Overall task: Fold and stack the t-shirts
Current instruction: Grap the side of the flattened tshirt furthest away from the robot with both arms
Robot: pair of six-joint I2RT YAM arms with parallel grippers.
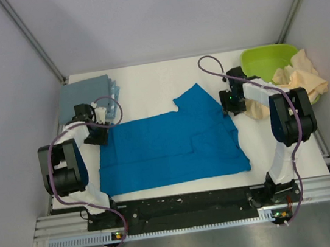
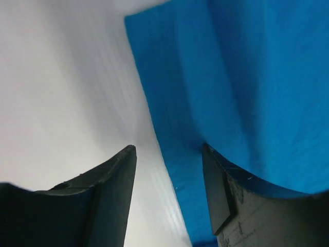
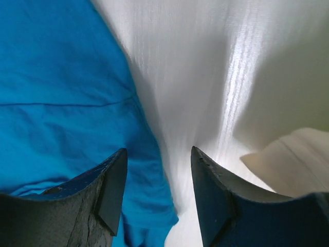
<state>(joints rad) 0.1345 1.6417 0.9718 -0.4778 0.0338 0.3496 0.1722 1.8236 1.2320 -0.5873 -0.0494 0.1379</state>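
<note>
- The bright blue t-shirt (image 1: 174, 147) lies flat in the middle of the white counter (image 1: 146, 80), between the two arms. One sleeve points to the far side, and a step in the cloth shows one layer lying over another.
- How many layers it has I cannot tell from above.
- The left jaws are released. In the left wrist view one finger (image 2: 115, 195) is over bare counter and the other finger (image 2: 226, 200) is over the blue cloth, so the shirt's left edge runs through the gap.
- Whether these fingertips touch the cloth is not visible. In the top view the left arm (image 1: 66, 165) covers them.
- The right jaws are also released and hold nothing. One finger (image 3: 100, 198) is over the blue cloth and the other (image 3: 221, 200) is over the counter, at the shirt's right edge.
- A pale shape (image 3: 293, 159) at the lower right of the right wrist view is blurred; I cannot tell what it is.
- The grey-blue t-shirts (image 1: 84, 96) lie as a flat rectangle in the far left corner. The left wrist hides their near corner, and their number is not clear.
- The cream-peach t-shirt (image 1: 303, 76) is crumpled at the far right, against the lime-green tub (image 1: 266, 59). The right arm (image 1: 290, 118) hides part of it.
</note>
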